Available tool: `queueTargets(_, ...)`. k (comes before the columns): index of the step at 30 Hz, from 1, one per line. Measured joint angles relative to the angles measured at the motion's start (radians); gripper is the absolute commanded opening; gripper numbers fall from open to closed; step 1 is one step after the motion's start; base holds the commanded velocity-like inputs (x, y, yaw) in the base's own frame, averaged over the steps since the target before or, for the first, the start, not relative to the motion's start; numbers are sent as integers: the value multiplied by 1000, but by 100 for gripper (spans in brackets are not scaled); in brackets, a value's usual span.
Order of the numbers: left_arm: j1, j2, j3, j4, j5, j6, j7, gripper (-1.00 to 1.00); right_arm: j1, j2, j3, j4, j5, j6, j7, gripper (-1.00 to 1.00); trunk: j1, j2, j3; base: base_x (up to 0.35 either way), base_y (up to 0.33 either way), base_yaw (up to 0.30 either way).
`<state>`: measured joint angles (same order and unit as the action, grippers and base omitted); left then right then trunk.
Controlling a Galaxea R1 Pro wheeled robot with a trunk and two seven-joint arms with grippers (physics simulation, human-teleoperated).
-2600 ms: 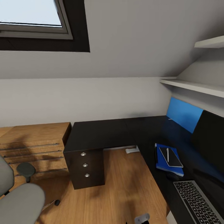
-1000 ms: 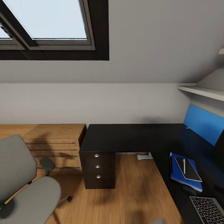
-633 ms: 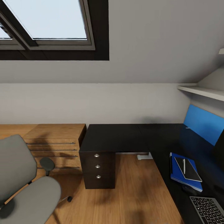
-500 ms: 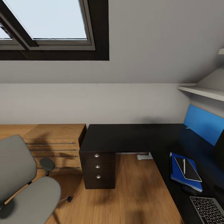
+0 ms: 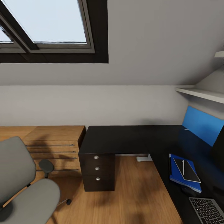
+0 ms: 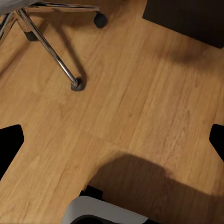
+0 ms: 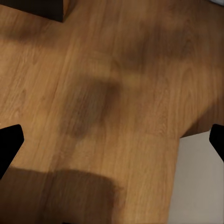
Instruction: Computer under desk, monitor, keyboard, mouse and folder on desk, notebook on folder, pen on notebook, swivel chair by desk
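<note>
A: Step? Quick.

B: Desk items look done. The folder (image 5: pixel 183 174) lies on the table (image 5: pixel 130 138), the notebook (image 5: pixel 186 166) on it, the pen (image 5: pixel 183 167) on the notebook, and the keyboard (image 5: pixel 207 211) sits just past them toward me. A black slab at the right edge of the head view is probably the monitor (image 5: pixel 218 146), cut off. A dark lump between folder and keyboard may be the mouse, too dim to say. My guess: what's left is the swivel chair (image 5: pixel 21 186).

A: Where's the chair?

B: Left foreground, well apart from the table, in front of the wooden dresser (image 5: pixel 53 143). The left wrist view catches its chrome base (image 6: pixel 51 44) and casters over the floor (image 6: pixel 140 107).

A: Jaws?

B: Black tips sit at both side edges of each wrist view, wide apart, nothing between them. Both spread and empty, aimed at bare floor, not near the chair.

A: Next?

B: Likely turn left, reach the chair, and push it up beside the table.
</note>
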<state>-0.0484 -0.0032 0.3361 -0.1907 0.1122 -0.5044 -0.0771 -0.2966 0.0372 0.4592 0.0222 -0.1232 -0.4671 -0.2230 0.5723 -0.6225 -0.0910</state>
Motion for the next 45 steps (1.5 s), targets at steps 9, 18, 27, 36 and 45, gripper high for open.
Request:
queueTargets(9, 0, 0, 0, 0, -1, 0, 0, 100, 2, 6, 0, 0, 2, 1, 3, 100, 0, 0, 10, 0, 0, 45)
queueTargets(18, 0, -1, -1, 0, -3, -1, 1, 100, 6, 7, 0, 0, 4, 1, 18, 100, 0, 0, 7, 0, 0, 35)
queueTargets(27, 0, -1, -1, 0, -4, -2, 1, 100, 6, 6, -1, 0, 4, 1, 31, 100, 1, 0, 7, -132, 0, 3)
queueTargets(36, 0, -1, -1, 0, -5, -1, 1, 100, 6, 10, 0, 0, 3, 1, 33, 100, 1, 0, 0, -306, 0, 87)
queueTargets(45, 0, -1, -2, 0, -5, -1, 1, 100, 7, 16, 1, 0, 4, 4, 33, 100, 0, 0, -11, -158, 0, 169)
